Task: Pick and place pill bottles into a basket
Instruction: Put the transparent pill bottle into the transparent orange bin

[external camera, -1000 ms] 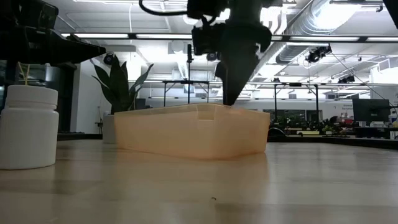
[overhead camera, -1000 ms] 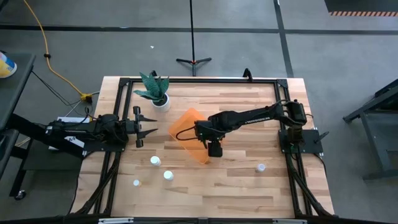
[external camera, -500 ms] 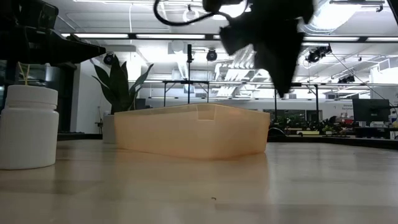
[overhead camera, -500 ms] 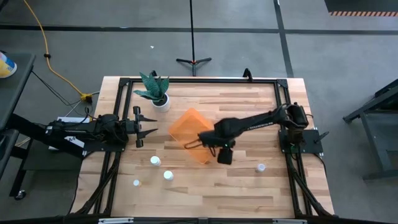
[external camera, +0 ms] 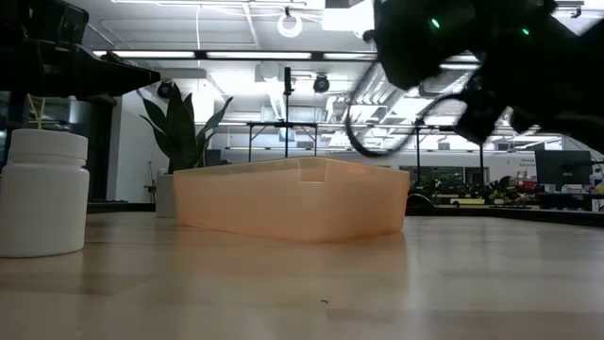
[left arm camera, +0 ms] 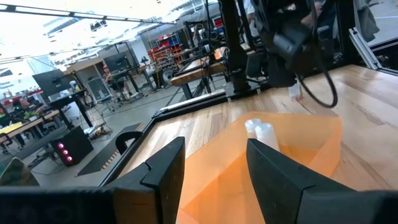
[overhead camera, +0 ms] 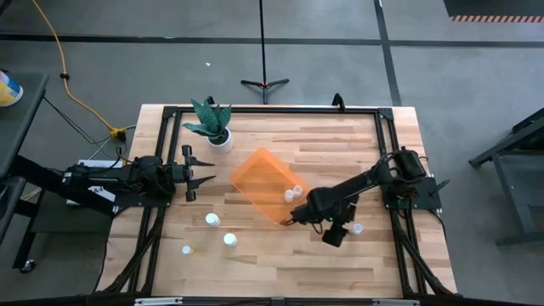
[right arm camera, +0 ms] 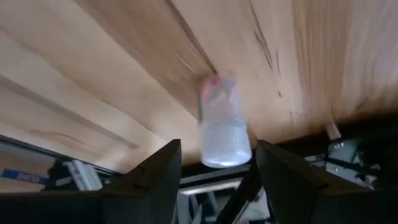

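Note:
The orange basket [overhead camera: 265,184] rests flat on the table's middle, with two white pill bottles [overhead camera: 293,195] standing in its right corner; they also show in the left wrist view [left arm camera: 260,130]. Three bottles [overhead camera: 212,220] [overhead camera: 229,240] [overhead camera: 186,250] stand at the near left, and the nearest looms in the low view [external camera: 42,194]. One bottle [overhead camera: 358,228] stands alone at the near right. My right gripper [overhead camera: 338,232] is open just left of it, and the bottle [right arm camera: 222,124] lies ahead of its spread fingers. My left gripper [overhead camera: 201,172] is open and empty, left of the basket.
A white pot with green leaves [overhead camera: 219,134] stands at the far left, behind the basket. A black frame [overhead camera: 387,136] runs round the table's edges. Bare wood lies at the far right and along the near edge.
My right gripper has swung away from above the basket's near-right side toward the table's right and near edges, ending beside the lone bottle. With the arm gone, two bottles show in the basket.

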Robot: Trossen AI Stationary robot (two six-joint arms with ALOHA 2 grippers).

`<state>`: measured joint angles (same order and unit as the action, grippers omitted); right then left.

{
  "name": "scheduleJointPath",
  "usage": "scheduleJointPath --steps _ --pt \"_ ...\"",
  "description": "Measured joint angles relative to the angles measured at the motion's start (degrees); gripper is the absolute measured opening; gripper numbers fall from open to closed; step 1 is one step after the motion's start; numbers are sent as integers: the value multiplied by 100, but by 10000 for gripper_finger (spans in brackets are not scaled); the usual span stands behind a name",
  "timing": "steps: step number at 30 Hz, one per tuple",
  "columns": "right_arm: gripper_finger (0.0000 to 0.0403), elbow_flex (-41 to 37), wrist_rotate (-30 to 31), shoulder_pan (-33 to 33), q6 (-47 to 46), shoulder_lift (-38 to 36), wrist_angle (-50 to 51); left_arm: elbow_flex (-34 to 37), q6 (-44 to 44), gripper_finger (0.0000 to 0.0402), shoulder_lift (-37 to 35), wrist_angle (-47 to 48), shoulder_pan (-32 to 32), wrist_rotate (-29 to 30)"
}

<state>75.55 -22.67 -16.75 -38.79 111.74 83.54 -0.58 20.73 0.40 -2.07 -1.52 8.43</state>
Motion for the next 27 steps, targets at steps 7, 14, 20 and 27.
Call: scheduleJointPath --steps 7,14,20,27 --pt "198 -621 -118 -4 1 0 -66 -1 0 207 0 0 1 0" --pt "198 -799 -177 26 22 0 -156 -1 0 207 0 0 2 0" --pt "197 -798 -180 21 120 0 -530 -2 0 207 0 0 2 0" --pt "197 -798 -234 21 168 0 -624 -1 0 207 0 0 2 0"
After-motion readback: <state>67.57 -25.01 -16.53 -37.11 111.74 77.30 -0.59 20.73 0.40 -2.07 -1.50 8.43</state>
